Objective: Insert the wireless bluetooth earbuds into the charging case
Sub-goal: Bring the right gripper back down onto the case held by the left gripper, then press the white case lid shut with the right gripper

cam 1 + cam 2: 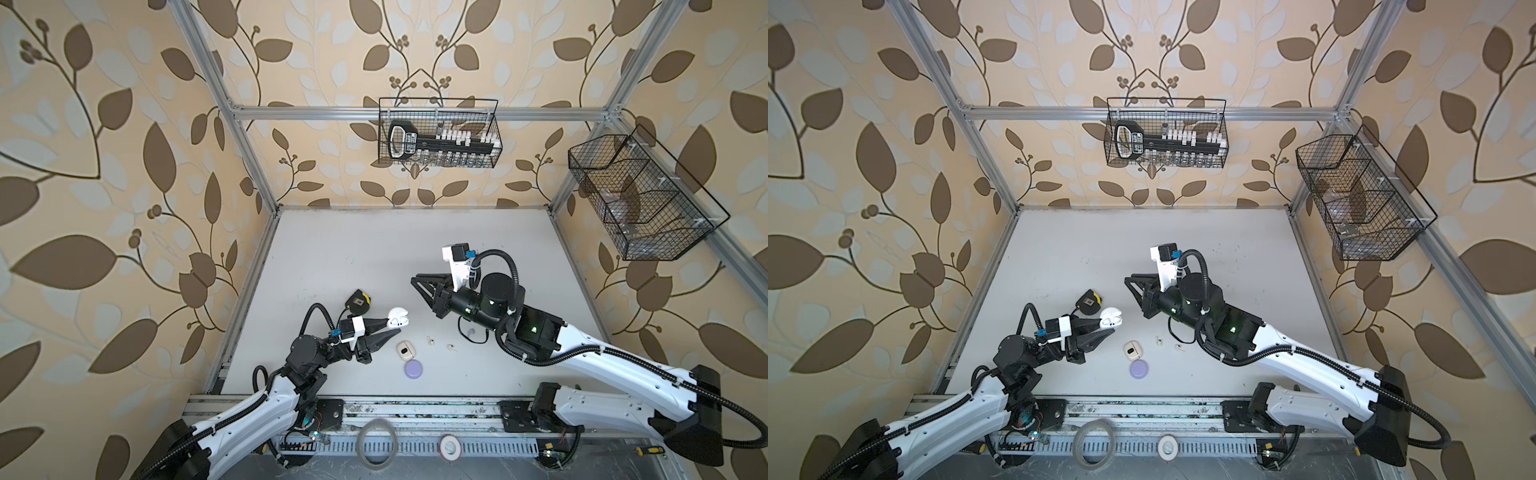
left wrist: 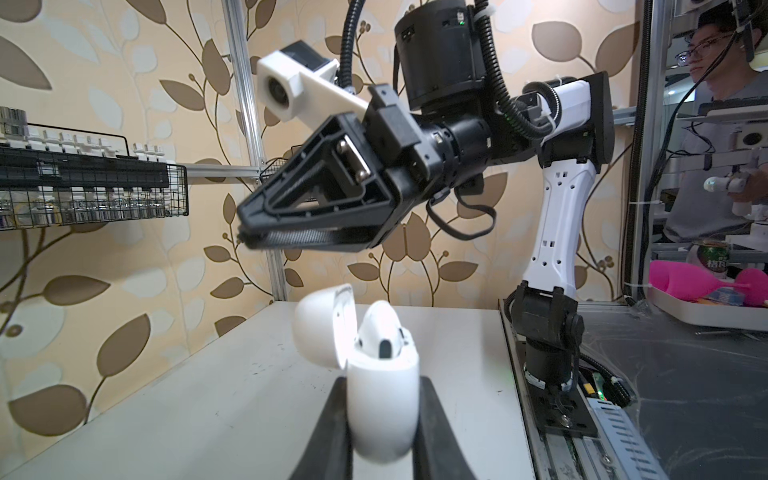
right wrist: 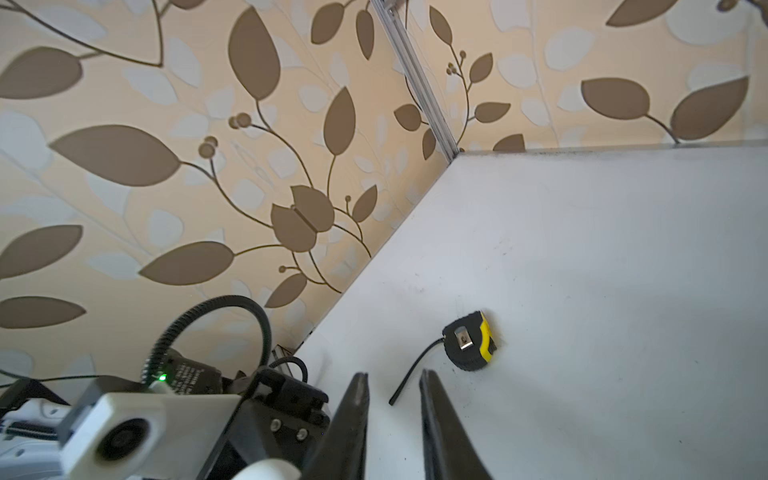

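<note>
My left pincer clamps the light, slick case; my right pincer gapes slightly, empty. I'd pinch the earbuds by their stems.

Glossy smooth white plastic charging case, matt scuffed white table, black metal wire basket

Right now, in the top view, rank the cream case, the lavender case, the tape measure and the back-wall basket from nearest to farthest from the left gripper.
From the left gripper, which holds the white case:
1. cream case, just in front of it.
2. lavender case, further front, and tape measure, behind to the left: too close to call.
3. back-wall basket, far behind.
</note>
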`<state>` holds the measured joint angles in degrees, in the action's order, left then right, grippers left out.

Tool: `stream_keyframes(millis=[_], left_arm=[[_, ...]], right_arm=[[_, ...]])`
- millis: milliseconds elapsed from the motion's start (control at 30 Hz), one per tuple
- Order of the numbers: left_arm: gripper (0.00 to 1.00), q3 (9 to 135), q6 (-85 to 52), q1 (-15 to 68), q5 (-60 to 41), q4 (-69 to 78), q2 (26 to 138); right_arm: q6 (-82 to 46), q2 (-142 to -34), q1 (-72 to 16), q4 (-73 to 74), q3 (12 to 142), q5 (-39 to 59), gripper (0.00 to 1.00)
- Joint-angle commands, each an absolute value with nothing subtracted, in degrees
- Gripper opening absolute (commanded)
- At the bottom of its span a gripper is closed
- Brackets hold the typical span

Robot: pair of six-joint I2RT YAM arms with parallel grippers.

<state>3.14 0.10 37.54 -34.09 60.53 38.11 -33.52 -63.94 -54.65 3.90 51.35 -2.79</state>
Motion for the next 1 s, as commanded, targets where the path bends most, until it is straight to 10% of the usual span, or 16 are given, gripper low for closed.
stream_keyframes(millis=[0,967], left_arm=[[0.00,5.18,1.17,37.72,-35.07,62.87,38.14],[0.00,5.49,1.24,37.71,-34.89,61.61,38.06]], right_arm=[[-33.76,-66.39,-56.45,2.01,52.36,0.25,0.24],[-28.95,-62.17,-64.12,11.91,49.25,4.78,0.23]])
